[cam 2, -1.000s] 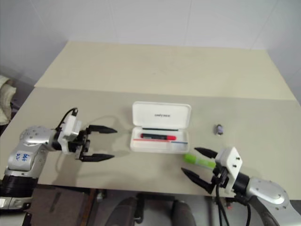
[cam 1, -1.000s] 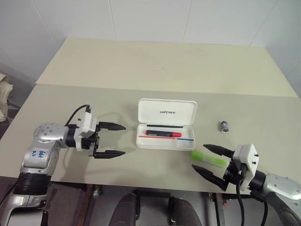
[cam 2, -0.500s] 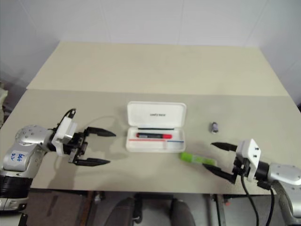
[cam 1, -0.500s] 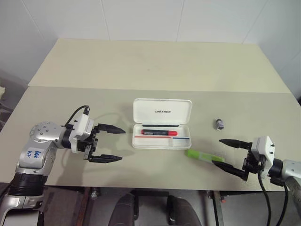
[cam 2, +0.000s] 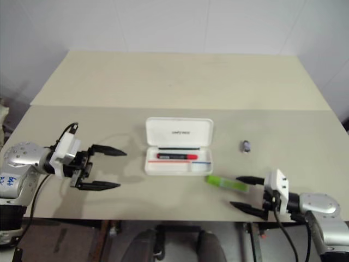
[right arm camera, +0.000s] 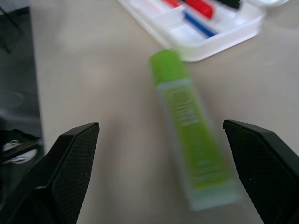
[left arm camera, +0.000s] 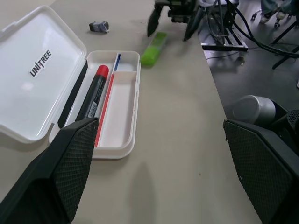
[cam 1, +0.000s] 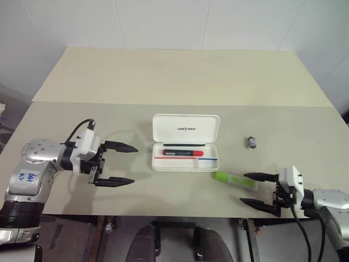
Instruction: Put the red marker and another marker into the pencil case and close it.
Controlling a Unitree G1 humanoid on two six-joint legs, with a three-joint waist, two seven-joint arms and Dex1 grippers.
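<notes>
Red-capped black marker (cam 1: 183,153) inside open white hard pencil case (cam 1: 185,162), lime-green highlighter (cam 1: 235,179) just beside spread right gripper (cam 1: 260,189), left gripper (cam 1: 121,164) also spread.

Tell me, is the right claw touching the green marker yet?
Apart. In the right wrist view, the green marker lies on the table between the open right gripper fingers, with bare table either side.

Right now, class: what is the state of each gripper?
Left gripper: open, holding nothing, beside the pencil case.
Right gripper: open, holding nothing, lined up on the green highlighter lying on the table.
</notes>
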